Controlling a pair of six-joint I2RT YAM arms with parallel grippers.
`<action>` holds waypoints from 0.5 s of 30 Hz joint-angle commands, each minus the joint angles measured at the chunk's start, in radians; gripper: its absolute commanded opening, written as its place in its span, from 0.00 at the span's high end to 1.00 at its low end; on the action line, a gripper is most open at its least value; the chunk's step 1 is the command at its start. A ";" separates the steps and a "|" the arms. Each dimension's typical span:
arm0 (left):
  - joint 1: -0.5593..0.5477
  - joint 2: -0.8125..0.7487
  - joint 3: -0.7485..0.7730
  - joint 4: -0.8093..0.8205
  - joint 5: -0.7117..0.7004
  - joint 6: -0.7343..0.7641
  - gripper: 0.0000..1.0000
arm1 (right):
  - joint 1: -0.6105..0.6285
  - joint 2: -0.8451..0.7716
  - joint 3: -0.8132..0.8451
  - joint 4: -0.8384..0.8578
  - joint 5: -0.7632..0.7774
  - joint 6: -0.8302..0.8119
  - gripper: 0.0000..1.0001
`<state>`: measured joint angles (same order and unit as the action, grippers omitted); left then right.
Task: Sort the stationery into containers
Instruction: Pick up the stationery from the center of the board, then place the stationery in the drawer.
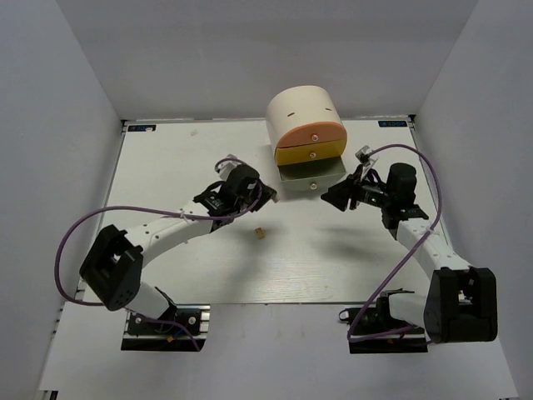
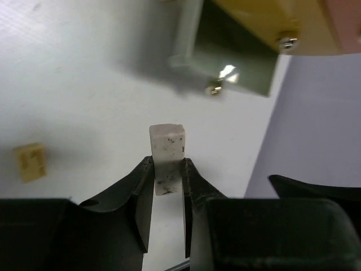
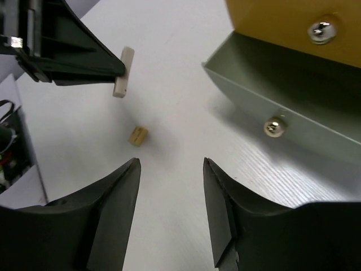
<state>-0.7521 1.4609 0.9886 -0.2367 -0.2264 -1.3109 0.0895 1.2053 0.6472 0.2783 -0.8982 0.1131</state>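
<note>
Top view: the cream desk unit is parked at the far edge of the table. Its orange drawer and yellow drawer are shut, and a grey-green drawer under them is pulled out. The left gripper is seen just left of that open drawer, and the right gripper just right of it. The tan eraser is found lying on the table between the two arms, touched by nothing.

Left wrist view: the off-white eraser, speckled with dark marks, is pinched upright between the left fingers. It's held near the open drawer's corner but not over it. The tan one is seen off to the left on the table.

Right wrist view: the right fingers are spread wide with only bare table between them. The open drawer's round knob is seen ahead to the right. The left gripper's pinched eraser is visible at upper left, with the tan eraser below it, well apart from the drawer.
</note>
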 commanded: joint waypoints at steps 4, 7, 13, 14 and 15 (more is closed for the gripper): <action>-0.004 0.145 0.146 0.287 -0.021 0.094 1.00 | -0.033 -0.033 0.046 0.002 0.119 -0.035 0.46; -0.004 0.248 0.255 0.298 -0.021 0.094 1.00 | -0.046 -0.044 0.042 -0.001 0.136 -0.035 0.46; -0.004 0.337 0.384 0.294 -0.062 0.046 1.00 | -0.065 -0.079 0.016 -0.016 0.145 -0.035 0.46; -0.004 0.352 0.396 0.293 -0.074 0.035 0.99 | -0.066 -0.079 0.014 -0.013 0.145 -0.035 0.46; -0.004 0.364 0.397 0.284 -0.074 0.019 0.98 | -0.063 -0.085 0.011 -0.019 0.147 -0.036 0.46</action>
<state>-0.7521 1.8320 1.3380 0.0380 -0.2584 -1.2587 0.0330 1.1454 0.6476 0.2619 -0.7650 0.0940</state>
